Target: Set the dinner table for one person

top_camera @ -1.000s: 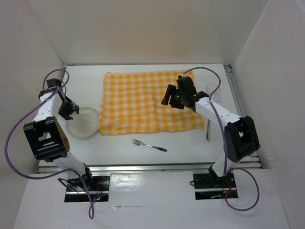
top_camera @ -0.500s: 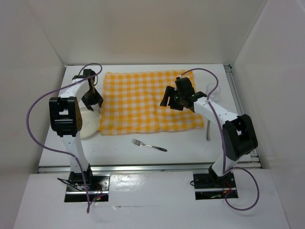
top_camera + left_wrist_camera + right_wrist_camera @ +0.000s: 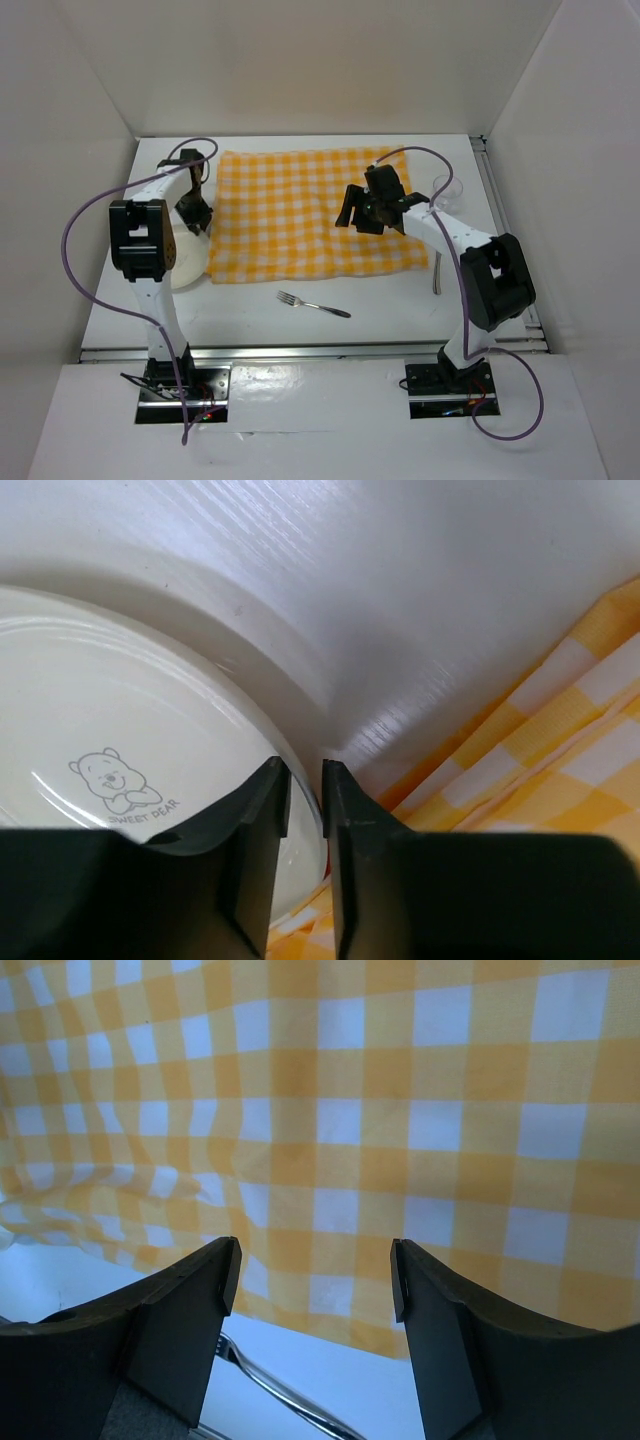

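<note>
Pinching the plate point(image 3: 130, 710) on the white-walled dinner table point(image 3: 250, 312), left gripper point(image 3: 305, 778); right gripper point(image 3: 313, 1252) spread.

Your top camera sits high behind the two arm bases point(image 3: 180, 385) and looks down on the whole dinner table point(image 3: 240, 322). Your left wrist camera is very close, facing the plate point(image 3: 120, 730) rim beside the checked cloth point(image 3: 590, 780). Your right wrist camera looks down on the cloth from farther off and catches the fork point(image 3: 280, 1392). All three views share the cloth.

Hand point(image 3: 315, 1270) spread wide over checked cloth point(image 3: 340, 1110); fork point(image 3: 280, 1395) beside cloth's edge.
</note>
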### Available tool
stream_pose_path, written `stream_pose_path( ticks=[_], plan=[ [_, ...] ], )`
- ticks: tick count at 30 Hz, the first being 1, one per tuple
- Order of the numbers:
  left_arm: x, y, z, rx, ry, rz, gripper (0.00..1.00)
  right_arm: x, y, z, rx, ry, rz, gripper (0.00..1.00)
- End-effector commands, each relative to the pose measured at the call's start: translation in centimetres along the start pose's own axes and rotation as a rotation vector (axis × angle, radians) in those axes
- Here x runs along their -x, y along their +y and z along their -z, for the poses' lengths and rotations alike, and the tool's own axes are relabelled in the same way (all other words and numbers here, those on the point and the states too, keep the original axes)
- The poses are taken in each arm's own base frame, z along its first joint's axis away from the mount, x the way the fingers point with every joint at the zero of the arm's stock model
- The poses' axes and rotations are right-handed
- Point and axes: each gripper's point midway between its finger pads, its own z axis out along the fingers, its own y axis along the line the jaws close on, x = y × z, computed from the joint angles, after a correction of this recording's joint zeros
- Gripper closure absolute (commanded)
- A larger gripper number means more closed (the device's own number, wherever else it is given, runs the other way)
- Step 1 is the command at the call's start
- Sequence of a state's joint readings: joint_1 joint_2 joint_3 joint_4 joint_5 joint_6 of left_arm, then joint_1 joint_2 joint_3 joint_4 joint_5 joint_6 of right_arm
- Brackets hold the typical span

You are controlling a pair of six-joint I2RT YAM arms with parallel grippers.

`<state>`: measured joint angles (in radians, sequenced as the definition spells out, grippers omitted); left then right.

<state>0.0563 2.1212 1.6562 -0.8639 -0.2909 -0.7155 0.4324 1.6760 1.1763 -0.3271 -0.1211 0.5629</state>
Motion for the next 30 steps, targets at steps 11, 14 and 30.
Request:
stream_pose_path(
  ticks=[11,14,30],
  plan=[
    [8.5,3.4,7.5,0.030,-0.233,0.042,1.00,1.1,1.2,0.7,0.011,-0.014,0.024,0.27],
    [8.5,-0.3,11.7,-0.082,-0.295,-0.088,1.00,1.6,1.4,1.2,0.012,-0.035,0.017,0.27],
    [-10.5,-24.7,20.1,-0.452,-0.364,-0.762,1.00,6.4,-7.1,13.6,-0.122,-0.354,-0.212,0.27]
  ],
)
